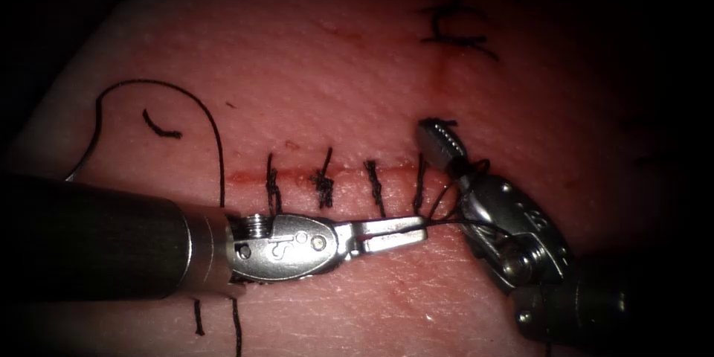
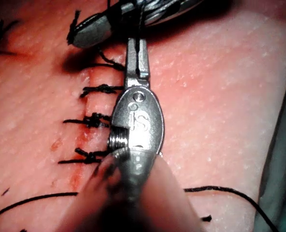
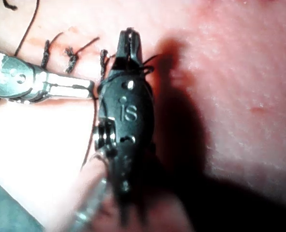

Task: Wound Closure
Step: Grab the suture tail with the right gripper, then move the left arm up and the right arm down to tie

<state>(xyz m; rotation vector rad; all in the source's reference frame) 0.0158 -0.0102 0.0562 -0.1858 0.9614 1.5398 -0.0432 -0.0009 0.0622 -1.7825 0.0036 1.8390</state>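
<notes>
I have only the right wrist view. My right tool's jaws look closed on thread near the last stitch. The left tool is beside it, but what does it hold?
Observer: In the endoscope view the left tool has its jaws shut on the thread, which runs from them to loops around the right tool.
Operator: Is there more thread that I miss?
Observer: Yes. A long loose strand curves over the tissue near the endoscope view's left end of the cut.
Operator: Anything beyond my tip?
Observer: A separate knotted stitch lies farther up the tissue.
</notes>
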